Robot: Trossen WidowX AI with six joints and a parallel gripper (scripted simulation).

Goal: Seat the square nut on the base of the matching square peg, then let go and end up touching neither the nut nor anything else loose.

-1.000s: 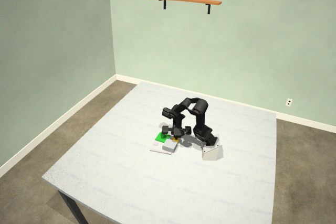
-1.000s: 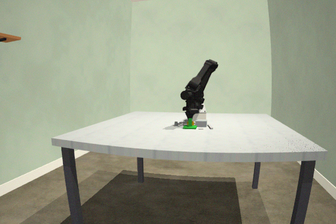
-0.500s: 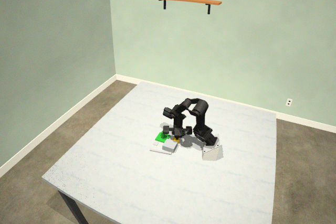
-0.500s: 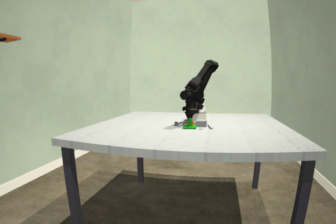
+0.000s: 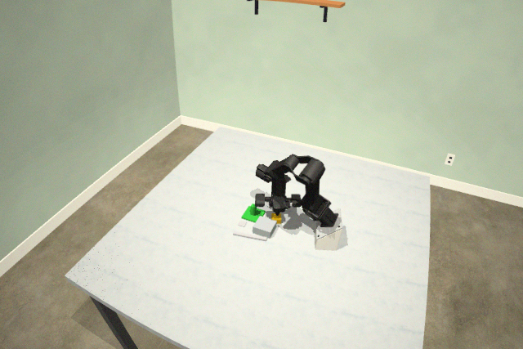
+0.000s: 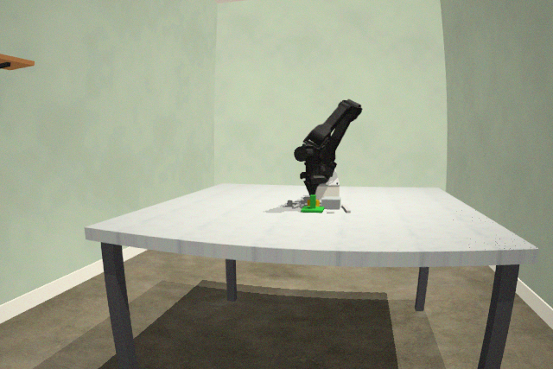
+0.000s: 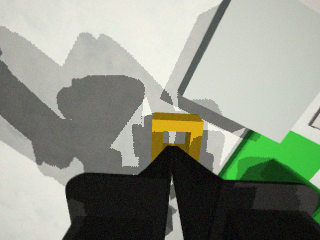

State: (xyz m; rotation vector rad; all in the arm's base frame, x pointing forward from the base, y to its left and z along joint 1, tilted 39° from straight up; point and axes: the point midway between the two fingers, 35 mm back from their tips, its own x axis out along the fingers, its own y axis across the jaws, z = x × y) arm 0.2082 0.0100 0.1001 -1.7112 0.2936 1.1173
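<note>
From the wrist view we see what the others blur: the gripper (image 7: 172, 150) pinched fully together, holding nothing, tips at the near edge of one yellow square nut (image 7: 176, 131) lying on the table (image 5: 168, 261). One green peg base (image 7: 295, 155) sits right, cut off; its peg (image 6: 312, 199) shows only from outside. One grey block (image 5: 264, 225) stands beside
</note>
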